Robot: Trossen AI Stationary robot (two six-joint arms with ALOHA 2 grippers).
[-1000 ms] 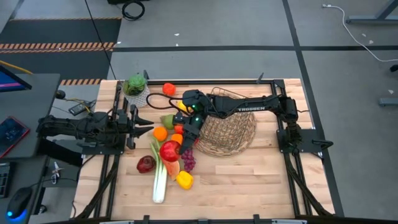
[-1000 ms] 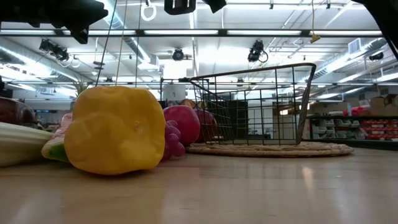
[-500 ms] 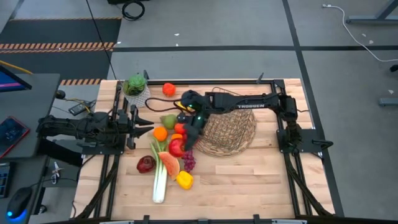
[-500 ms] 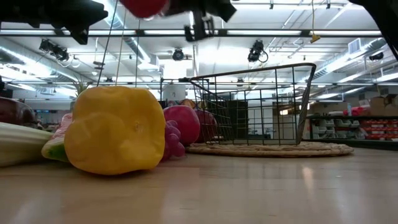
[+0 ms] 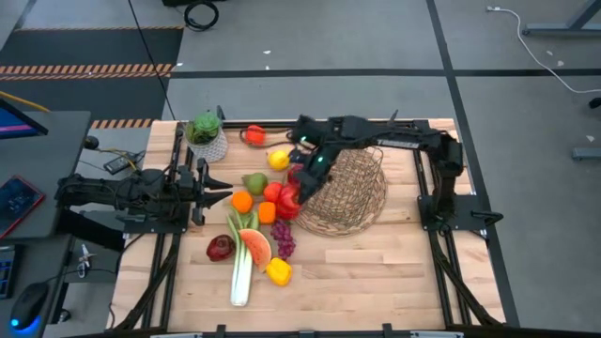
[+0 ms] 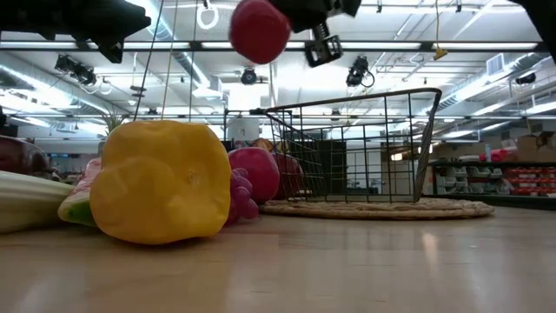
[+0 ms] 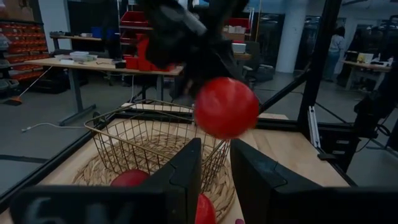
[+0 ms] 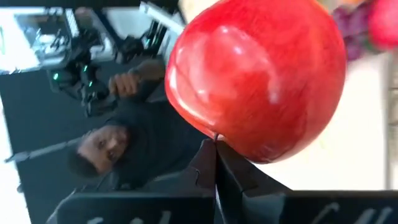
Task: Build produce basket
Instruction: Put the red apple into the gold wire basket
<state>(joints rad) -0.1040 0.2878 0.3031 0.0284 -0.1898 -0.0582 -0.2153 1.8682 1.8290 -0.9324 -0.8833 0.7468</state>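
Basket (image 5: pixel 349 192) – brown wire grid, woven mat beneath, right fingers (image 8: pixel 214 146) pinching glossy red apple (image 8: pixel 258 78)

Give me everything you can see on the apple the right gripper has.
The apple is round, glossy red with bright highlights, smooth like plastic, and looks whole. The right gripper is shut on its stem, so the fruit hangs in the air clear of the table. From above it sits just left of the basket, over the other produce. The low view shows it higher than the basket's wire top. Nothing else touches it.
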